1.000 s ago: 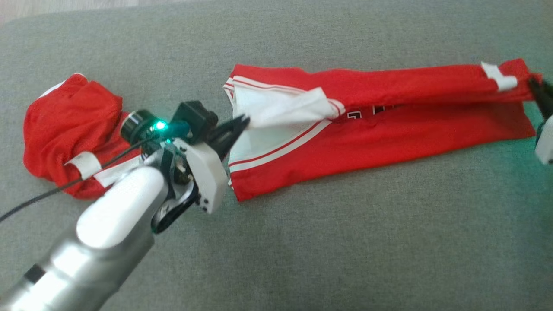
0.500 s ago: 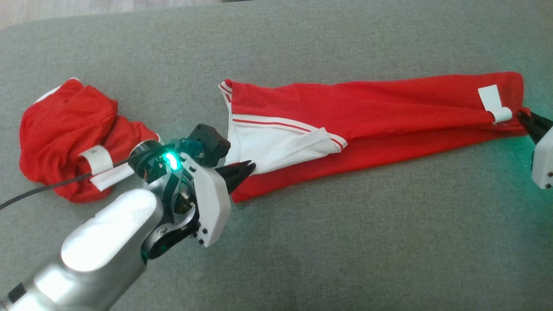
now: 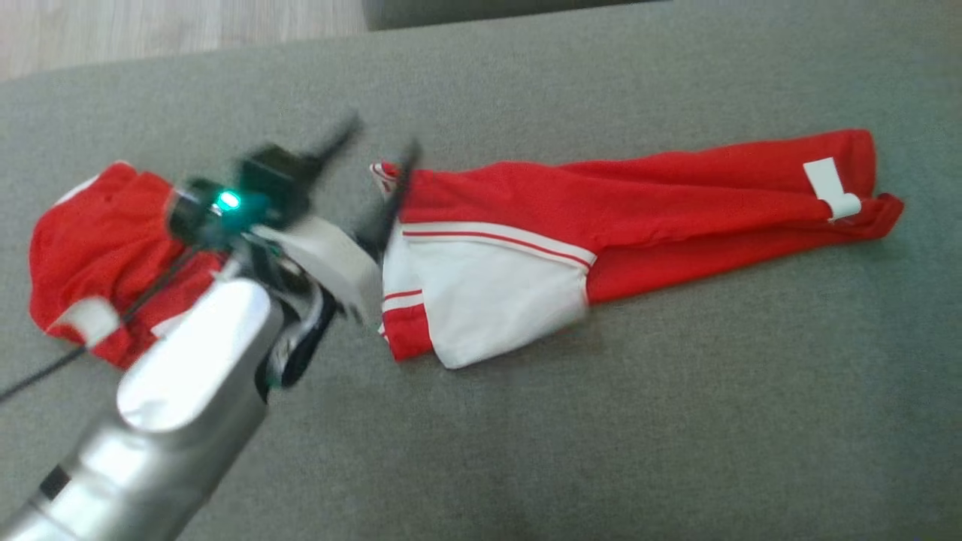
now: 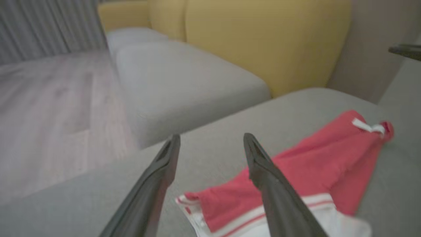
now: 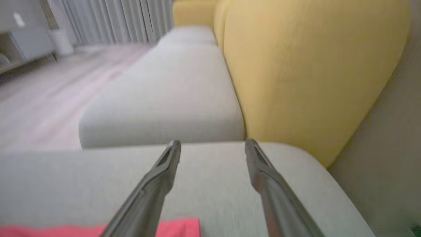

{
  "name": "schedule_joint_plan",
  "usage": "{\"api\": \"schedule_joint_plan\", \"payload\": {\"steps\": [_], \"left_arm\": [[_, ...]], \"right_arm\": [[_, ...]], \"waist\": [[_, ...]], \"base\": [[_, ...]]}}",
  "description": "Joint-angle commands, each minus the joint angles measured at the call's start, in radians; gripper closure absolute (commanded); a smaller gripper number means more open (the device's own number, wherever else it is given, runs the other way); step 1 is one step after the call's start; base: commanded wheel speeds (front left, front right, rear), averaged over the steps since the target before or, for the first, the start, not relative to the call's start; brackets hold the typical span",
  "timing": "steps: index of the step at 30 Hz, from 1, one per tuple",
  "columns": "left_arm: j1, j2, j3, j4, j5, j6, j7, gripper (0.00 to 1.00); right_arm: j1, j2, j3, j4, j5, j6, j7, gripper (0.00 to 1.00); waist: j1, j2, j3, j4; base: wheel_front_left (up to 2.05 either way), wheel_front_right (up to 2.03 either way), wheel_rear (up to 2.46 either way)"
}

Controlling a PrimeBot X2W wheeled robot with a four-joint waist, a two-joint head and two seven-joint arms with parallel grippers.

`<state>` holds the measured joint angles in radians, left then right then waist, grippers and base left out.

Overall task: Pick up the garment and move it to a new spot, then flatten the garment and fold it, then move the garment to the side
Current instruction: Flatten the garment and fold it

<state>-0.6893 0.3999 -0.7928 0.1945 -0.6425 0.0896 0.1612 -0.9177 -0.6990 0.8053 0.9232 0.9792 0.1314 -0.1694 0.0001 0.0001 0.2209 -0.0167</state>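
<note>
I see the red garment (image 3: pixel 639 203) lying stretched long on the grey cushion (image 3: pixel 676 421). My left gripper (image 4: pixel 212 136) hangs with fingers apart and empty by its white-trimmed end. My right gripper (image 5: pixel 212 142) is likewise spread, seemingly just past the other end, though that view is blurred.

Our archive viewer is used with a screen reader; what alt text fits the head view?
A long red garment with a white panel lies stretched across a grey cushion. The left gripper, motion-blurred and open, is at its left end, with a crumpled red garment farther left, partly behind the arm.
</note>
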Motion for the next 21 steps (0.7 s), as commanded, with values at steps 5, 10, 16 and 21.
{"api": "schedule_joint_plan", "payload": {"steps": [5,10,16,21], "left_arm": [[-0.036,-0.05,0.153,0.046,0.026,0.108,-0.271,0.0],[0.046,-0.104,0.197,0.103,0.049,0.165,-0.409,0.0],[0.194,-0.171,0.282,0.06,0.145,0.193,-0.422,0.0],[0.333,-0.229,0.376,0.017,0.26,0.178,-0.423,0.0]], "right_arm": [[-0.02,0.079,-0.106,-0.07,-0.029,-0.001,-0.09,0.0],[0.104,0.215,-0.418,-0.262,-0.173,-0.001,-0.092,0.0],[0.416,0.447,-0.686,-0.491,-0.481,-0.001,-0.092,0.0],[0.624,0.599,-0.787,-0.601,-0.643,-0.001,-0.092,0.0]], "waist": [[-0.0001,-0.0001,-0.054,-0.006],[-0.0001,-0.0001,-0.086,-0.001],[-0.0001,-0.0001,-0.1,0.016],[-0.0001,-0.0001,-0.095,0.022]], "base": [[0.0,0.0,0.0],[0.0,0.0,0.0],[0.0,0.0,0.0],[0.0,0.0,0.0]]}}
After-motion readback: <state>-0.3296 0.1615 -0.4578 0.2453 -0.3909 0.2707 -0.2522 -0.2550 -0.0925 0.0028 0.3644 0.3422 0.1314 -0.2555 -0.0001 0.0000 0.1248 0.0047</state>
